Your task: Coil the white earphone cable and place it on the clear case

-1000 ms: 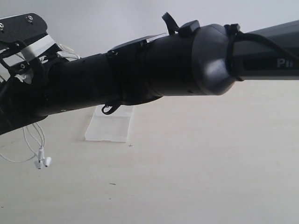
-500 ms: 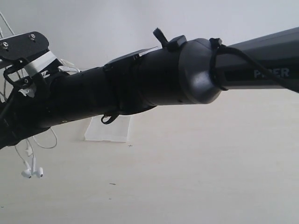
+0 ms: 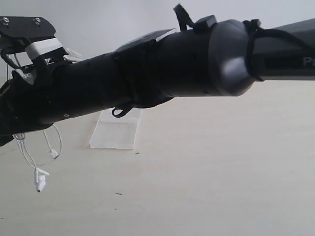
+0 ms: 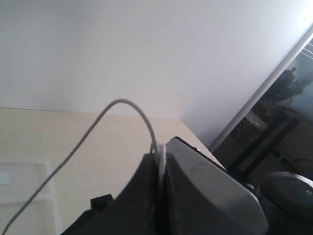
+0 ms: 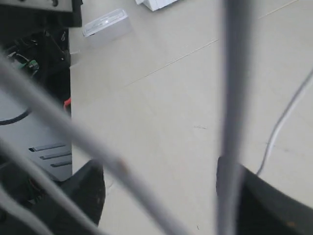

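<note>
Black right arm (image 3: 162,73) across foreground | right claw (image 5: 161,183) spread wide, blurred cable (image 5: 234,73) strands in front | left claw (image 4: 160,166) pinched shut on cable, earbuds (image 3: 40,181) hanging left | clear case (image 3: 115,132) flat on desk (image 3: 221,172) beyond

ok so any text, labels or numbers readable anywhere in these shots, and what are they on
"P": pale lettering on the black right arm, at the right edge of the exterior view; the rest of the word is cut off by the frame.
Nothing else can be read: the clear case and the earphone cable show no print, and neither wrist view shows any text.
</note>
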`<state>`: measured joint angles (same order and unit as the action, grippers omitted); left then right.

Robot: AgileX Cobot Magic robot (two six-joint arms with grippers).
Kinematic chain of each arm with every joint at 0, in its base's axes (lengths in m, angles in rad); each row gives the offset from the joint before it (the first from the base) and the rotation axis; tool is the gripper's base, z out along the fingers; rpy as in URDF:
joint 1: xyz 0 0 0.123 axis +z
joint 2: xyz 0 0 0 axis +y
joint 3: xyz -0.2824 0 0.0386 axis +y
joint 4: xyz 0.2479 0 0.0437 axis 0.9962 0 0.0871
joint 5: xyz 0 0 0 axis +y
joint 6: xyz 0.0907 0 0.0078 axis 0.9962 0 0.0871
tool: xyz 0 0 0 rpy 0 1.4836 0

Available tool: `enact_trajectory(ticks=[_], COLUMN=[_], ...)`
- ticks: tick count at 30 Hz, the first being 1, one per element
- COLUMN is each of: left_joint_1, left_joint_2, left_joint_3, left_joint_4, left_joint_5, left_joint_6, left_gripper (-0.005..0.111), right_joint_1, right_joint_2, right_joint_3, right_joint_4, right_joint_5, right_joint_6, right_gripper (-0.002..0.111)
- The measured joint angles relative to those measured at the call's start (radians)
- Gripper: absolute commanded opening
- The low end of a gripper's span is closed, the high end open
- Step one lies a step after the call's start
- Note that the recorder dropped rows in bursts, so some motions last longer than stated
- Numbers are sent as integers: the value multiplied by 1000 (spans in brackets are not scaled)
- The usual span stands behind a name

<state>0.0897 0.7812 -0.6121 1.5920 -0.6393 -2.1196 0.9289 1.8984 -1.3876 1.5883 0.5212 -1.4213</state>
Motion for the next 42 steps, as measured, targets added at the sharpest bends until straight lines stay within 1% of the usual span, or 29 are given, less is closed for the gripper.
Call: enact_trajectory(ticks=[2,9,14,18,23,28,42], left_joint_1=[0,0,0,0,0,0,0], left_joint_2=[0,0,0,0,0,0,0], left_joint_3=[0,0,0,0,0,0,0], left_joint_4=[0,0,0,0,0,2,4], left_joint_5=[0,0,3,3,5,5,5], left_joint_6=[0,0,0,0,0,0,0], left_gripper=[0,0,0,0,0,0,0], right_joint_1=[0,0,0,0,-2,-29,-33], right_joint_2=[-11,-11,-13,-29,-64,-100,-89], right_joint_3=[0,0,0,0,0,0,0], right_joint_4=[-79,-257,-423,-525,-574,-615,-623], right_joint_5=[-18,-35,-44,-44,-56,-69,-259], right_joint_6=[79,269,414,501,543,587,601], right_gripper=[64,64,64,64,64,64,64])
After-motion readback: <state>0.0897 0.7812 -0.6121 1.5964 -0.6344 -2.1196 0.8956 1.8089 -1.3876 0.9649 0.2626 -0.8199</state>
